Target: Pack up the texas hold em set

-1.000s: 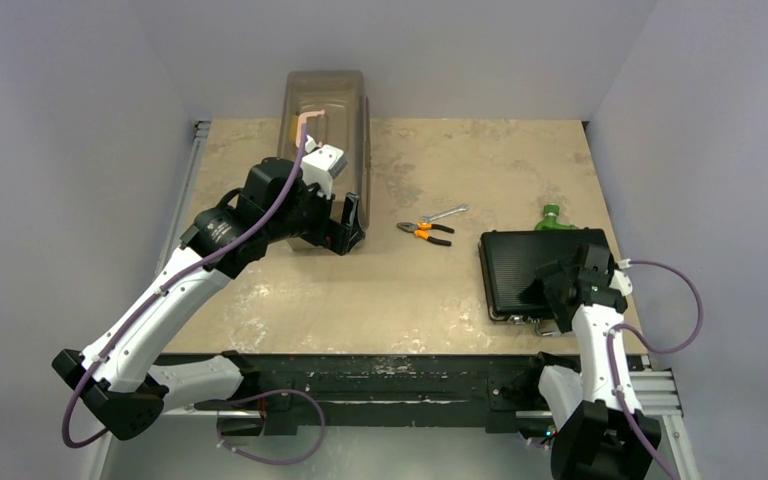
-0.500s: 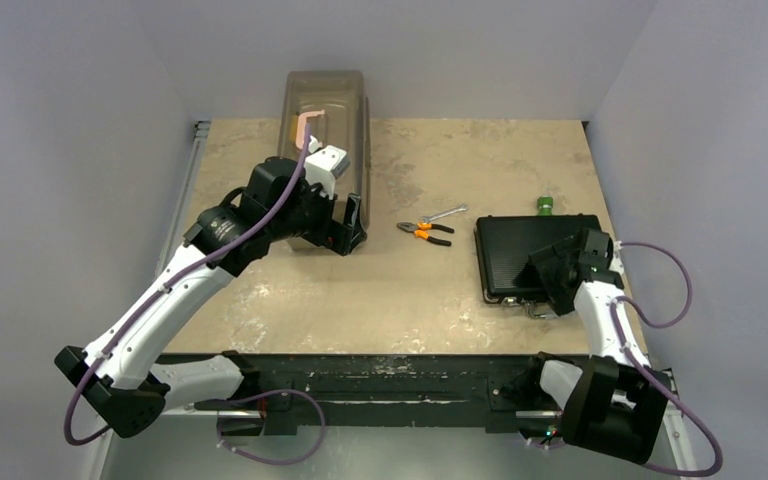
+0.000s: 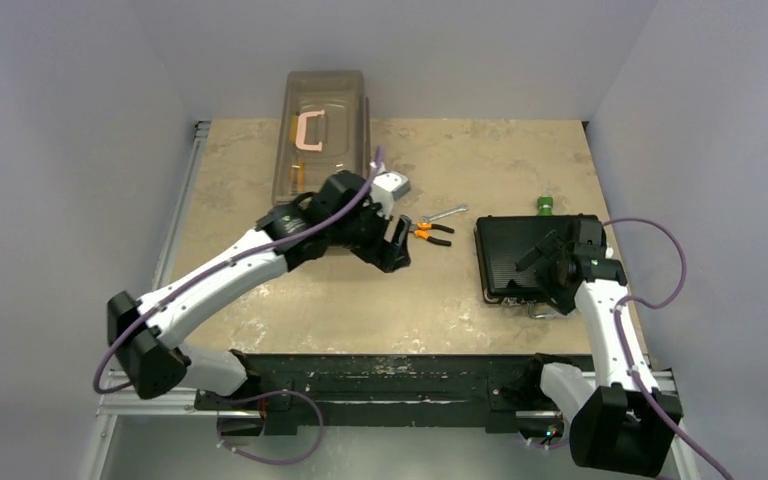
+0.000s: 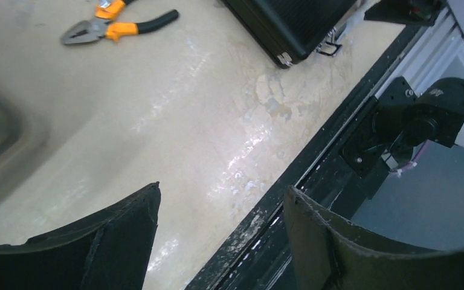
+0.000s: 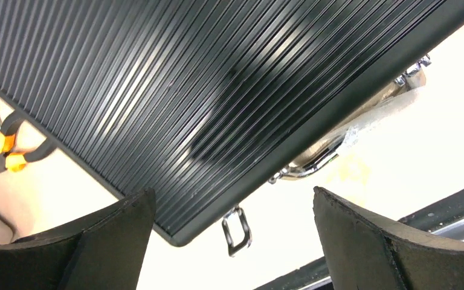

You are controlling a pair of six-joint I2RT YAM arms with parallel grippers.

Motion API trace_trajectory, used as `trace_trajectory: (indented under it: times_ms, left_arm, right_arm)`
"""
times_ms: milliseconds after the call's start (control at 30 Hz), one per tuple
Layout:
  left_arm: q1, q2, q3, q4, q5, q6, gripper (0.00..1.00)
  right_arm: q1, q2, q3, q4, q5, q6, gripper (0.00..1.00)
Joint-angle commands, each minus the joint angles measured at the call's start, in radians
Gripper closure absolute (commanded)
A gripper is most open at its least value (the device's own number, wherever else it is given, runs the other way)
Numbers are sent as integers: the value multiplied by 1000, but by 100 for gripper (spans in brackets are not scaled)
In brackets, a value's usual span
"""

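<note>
The black ribbed case (image 3: 520,258) lies closed on the table at the right, its silver latches and handle toward the near edge. It fills the right wrist view (image 5: 205,90), where a silver latch (image 5: 235,229) hangs open at its near edge. My right gripper (image 3: 545,262) is open and empty just above the case's near right part. My left gripper (image 3: 397,245) is open and empty above the table's middle, next to the pliers. The case corner also shows in the left wrist view (image 4: 290,27). Chips, card box, dice and buttons are out of view.
A large translucent brown box (image 3: 322,135) with a pink handle (image 3: 310,130) stands at the back left. Orange-handled pliers (image 3: 430,233) and a wrench (image 3: 445,213) lie mid-table; the pliers also show in the left wrist view (image 4: 112,21). A green object (image 3: 545,205) sits behind the case.
My left arm has swung right, from the brown box to the table's middle near the pliers. My right gripper shifted slightly over the case, which slid a little toward the back left.
</note>
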Motion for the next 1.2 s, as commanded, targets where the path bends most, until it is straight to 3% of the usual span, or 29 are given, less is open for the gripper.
trace_trajectory:
  times_ms: [0,167,233,300,400,467,633,867,1000,1167]
  left_arm:
    - [-108,168,74,135,-16,-91,31]
    - [-206,432,281,202,-31,-107,49]
    - [-222,523,356,223,-18,-108,55]
    - [-226,607,423,234,-10,-121,63]
    - [-229,704,503,246,14,-140,87]
    - [-240,761,561,250,17,-145,100]
    - [-258,900,689,241,20,-156,100]
    - [-261,996,761,273,54,-205,100]
    - [-261,1006,728,276,41,-223,100]
    - [-261,997,655,293,28,-252,100]
  right_arm:
    - [24,-80,57,-114,49,-44,2]
    - [29,-168,54,-140,1,-34,6]
    - [30,-191,52,-153,2,-41,14]
    - [30,-212,32,-160,3,-45,28]
    - [31,-240,-23,-134,-49,-23,50]
    - [33,-250,-67,-88,-86,-17,58]
    - [55,-215,-71,-73,-66,-30,98]
    - [65,-222,-48,-40,-50,-21,100]
    - [89,-183,-40,1,-116,-17,100]
    - [194,-108,-27,13,-66,7,100]
